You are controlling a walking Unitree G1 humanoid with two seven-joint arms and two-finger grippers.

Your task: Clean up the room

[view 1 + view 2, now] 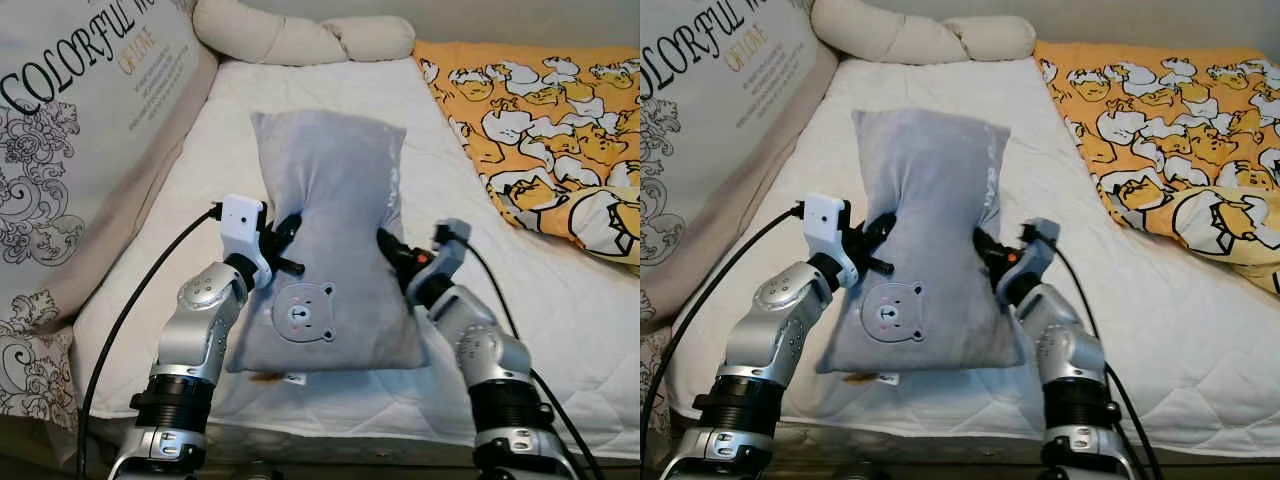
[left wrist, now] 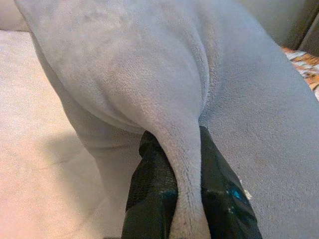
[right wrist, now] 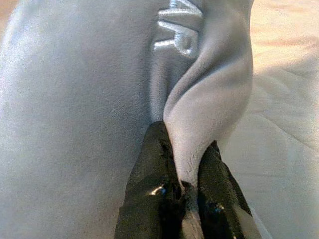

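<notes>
At the centre of the frame the grey pillow (image 1: 330, 240) is held above the white mattress (image 1: 560, 300), long axis running toward the top, its side edges pinched by the left gripper (image 1: 288, 243) and the right gripper (image 1: 392, 250), equally near.

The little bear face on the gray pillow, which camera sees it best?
The left eye view: the bear face sits whole and unblocked on the gray pillow. The right eye view shows it equally whole. Both wrist views show just plush fabric pinched in each end effector.
</notes>
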